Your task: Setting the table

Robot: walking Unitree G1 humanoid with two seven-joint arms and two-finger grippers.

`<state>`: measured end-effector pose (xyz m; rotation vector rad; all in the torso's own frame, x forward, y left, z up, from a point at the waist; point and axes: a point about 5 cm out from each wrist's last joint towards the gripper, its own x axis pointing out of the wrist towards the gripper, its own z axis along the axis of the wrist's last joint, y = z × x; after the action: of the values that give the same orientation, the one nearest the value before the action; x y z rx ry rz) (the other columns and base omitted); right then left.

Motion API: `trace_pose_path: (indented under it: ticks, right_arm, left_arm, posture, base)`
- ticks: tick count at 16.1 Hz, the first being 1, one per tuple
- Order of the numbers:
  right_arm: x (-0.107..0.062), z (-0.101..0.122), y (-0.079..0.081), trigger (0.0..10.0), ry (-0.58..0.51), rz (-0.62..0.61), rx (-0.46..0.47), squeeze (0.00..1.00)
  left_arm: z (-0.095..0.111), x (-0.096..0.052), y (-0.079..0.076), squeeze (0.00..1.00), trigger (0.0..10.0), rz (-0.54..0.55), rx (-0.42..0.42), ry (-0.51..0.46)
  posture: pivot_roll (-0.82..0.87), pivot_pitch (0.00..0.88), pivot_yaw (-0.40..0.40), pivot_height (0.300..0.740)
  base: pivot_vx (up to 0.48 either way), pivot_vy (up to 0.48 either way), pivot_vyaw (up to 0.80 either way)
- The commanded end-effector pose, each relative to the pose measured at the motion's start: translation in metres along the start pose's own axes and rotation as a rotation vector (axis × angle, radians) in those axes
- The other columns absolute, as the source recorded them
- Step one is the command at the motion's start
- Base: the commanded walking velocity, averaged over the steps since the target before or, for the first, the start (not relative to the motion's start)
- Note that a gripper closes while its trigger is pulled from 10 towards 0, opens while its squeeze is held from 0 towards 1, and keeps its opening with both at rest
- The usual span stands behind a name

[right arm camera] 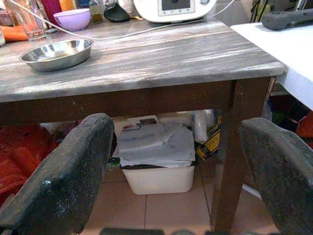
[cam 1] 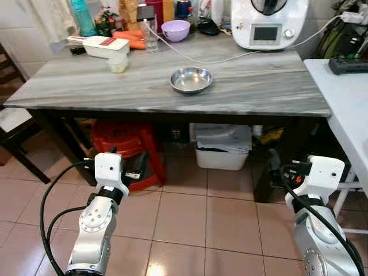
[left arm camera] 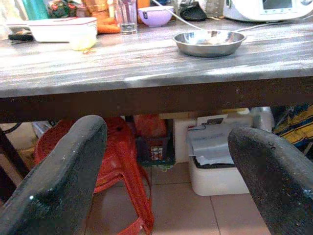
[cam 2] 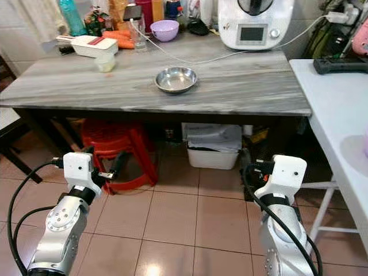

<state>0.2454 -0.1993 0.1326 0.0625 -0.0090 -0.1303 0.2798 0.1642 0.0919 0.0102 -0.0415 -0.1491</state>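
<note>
Both arms low before the bench [cam 1: 86, 92], over tile floor. Left gripper [left arm camera: 166, 181] wide, empty; right gripper [right arm camera: 176, 176] wide, empty. Under bench: red stool [cam 1: 129, 144], white bin [cam 1: 221, 152]. Steel bowl [cam 1: 191, 79] mid-bench, alone. Farther back: white box [cam 1: 104, 46], carrots [cam 1: 129, 39], glass [cam 1: 150, 40], purple bowl [cam 1: 175, 30], white appliance [cam 1: 267, 23].

Readable text: none.
White kitchen machine [cam 1: 269, 22] at the grey table's back edge: its dark screen shows nothing legible.
</note>
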Motion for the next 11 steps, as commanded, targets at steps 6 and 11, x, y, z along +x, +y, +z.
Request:
trace_pose_path:
  ticks: [6, 11]
  right_arm:
    - [0.0007, 0.0003, 0.0006, 10.0, 0.003, -0.007, 0.008, 0.0]
    - [0.0022, 0.0009, 0.0012, 10.0, -0.003, -0.004, 0.007, 0.0]
  left_arm:
    - [0.0006, 0.0007, 0.0022, 0.0, 10.0, -0.006, 0.005, 0.005]
    - [0.0004, 0.0006, 0.0021, 0.0, 10.0, -0.008, 0.005, 0.006]
  posture:
    - [-0.14, 0.049, 0.085, 0.74]
    - [-0.14, 0.049, 0.085, 0.74]
  base:
    - [0.0, 0.0, -0.08]
    - [0.0, -0.048, -0.39]
